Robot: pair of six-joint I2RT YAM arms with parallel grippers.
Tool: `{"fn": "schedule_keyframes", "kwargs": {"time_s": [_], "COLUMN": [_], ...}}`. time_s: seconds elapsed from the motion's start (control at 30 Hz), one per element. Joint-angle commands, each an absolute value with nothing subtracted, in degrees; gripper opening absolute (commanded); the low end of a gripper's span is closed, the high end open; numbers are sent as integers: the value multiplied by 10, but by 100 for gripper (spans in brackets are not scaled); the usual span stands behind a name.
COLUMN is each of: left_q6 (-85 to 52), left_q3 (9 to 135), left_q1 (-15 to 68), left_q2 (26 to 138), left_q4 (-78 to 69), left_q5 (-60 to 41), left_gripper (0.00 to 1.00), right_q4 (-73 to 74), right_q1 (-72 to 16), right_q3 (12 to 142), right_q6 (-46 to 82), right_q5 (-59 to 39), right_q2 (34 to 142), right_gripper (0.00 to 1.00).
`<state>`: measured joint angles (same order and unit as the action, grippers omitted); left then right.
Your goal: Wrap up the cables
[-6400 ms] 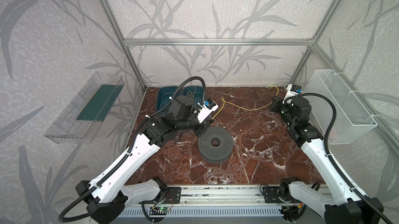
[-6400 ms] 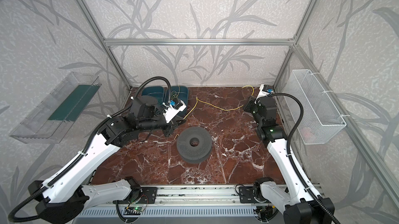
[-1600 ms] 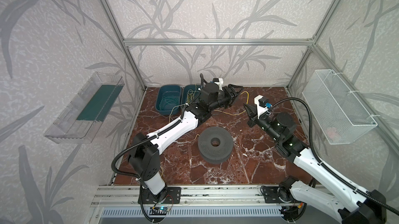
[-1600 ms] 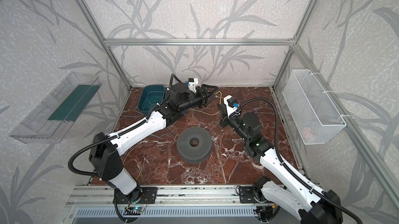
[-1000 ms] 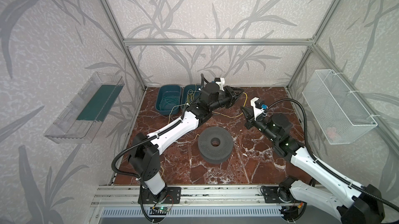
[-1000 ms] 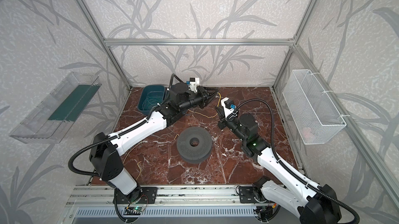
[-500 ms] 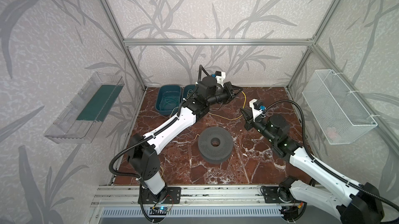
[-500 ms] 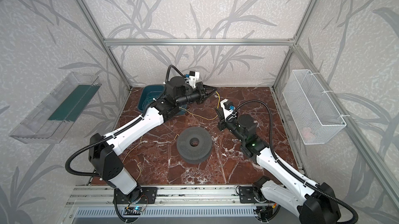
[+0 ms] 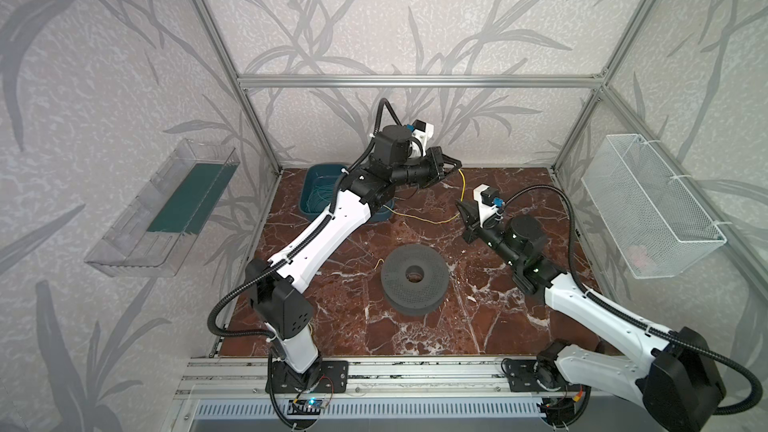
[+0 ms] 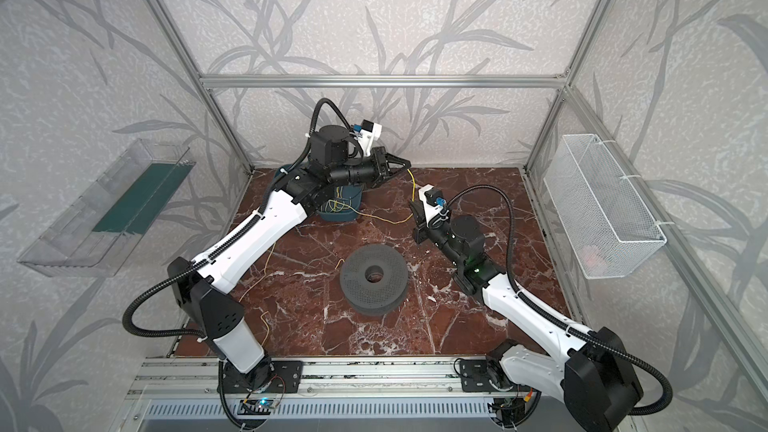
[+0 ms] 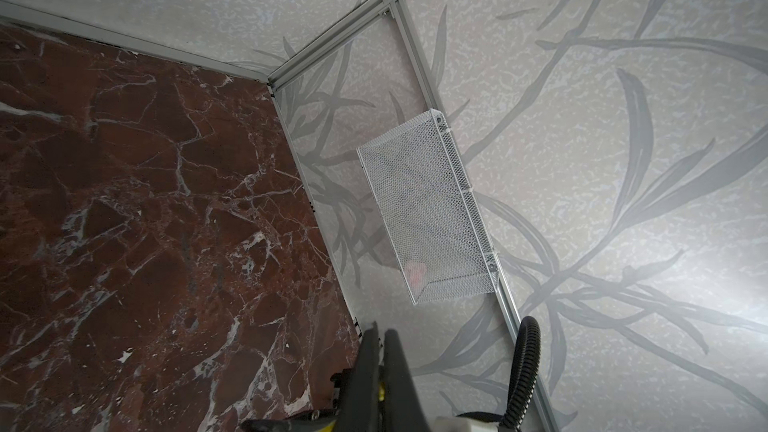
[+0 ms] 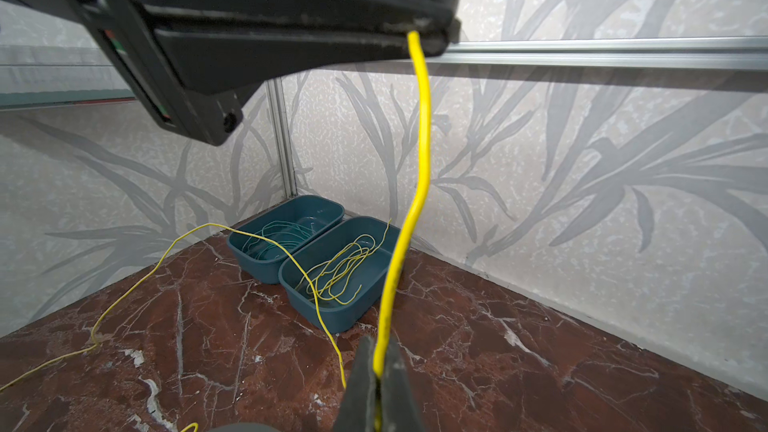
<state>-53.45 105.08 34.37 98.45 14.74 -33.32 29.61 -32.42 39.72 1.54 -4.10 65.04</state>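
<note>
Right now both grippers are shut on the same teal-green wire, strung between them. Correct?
Wrong colour: it is a yellow cable, not teal-green. The right wrist view shows it strung between the left gripper and right gripper, both shut on it.

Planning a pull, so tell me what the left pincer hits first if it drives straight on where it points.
Nothing close: the left pincer aims at the white mesh basket on the side wall, probably; depth is unclear.
</note>
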Motion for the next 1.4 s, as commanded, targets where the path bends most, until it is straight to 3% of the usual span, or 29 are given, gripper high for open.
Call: {"fn": "schedule_keyframes", "kwargs": {"time_s": [0.0, 0.03, 0.1, 0.13, 0.23, 0.3, 0.47, 0.7, 0.8, 1.03, 1.17, 1.37], "left_q6": [-481, -470, -455, -442, -391, -348, -262, -259, -273, -245, -213, -218], "left_q3": [1104, 1101, 1095, 1083, 1011, 950, 831, 652, 579, 560, 582, 653], "left_q1": [326, 325, 324, 324, 321, 319, 314, 308, 303, 294, 286, 274], "left_q2": [938, 936, 929, 919, 850, 789, 655, 521, 508, 632, 744, 902], "left_q4": [74, 76, 89, 90, 113, 137, 246, 334, 314, 257, 204, 256], "left_q5": [-292, -298, -319, -332, -308, -263, -107, 160, 178, 210, 174, 205], "left_gripper": [0, 1, 38, 48, 70, 80, 83, 86, 86, 85, 78, 73], "right_q4": [183, 183, 182, 185, 184, 166, 136, 100, 97, 110, 117, 125], "right_q1": [-328, -328, -328, -328, -326, -314, -247, -136, -108, -105, -105, -105], "right_q3": [374, 376, 384, 389, 412, 437, 470, 480, 473, 454, 447, 441], "right_q6": [31, 36, 46, 53, 60, 61, 107, 169, 172, 178, 182, 187], "right_q5": [-36, -35, -22, -7, 65, 91, 99, 62, 42, 24, 13, 1], "right_q2": [670, 668, 662, 657, 640, 636, 635, 633, 634, 639, 641, 646], "right_gripper": [0, 0, 0, 0, 0, 0, 0, 0, 0, 0, 0, 0]}}
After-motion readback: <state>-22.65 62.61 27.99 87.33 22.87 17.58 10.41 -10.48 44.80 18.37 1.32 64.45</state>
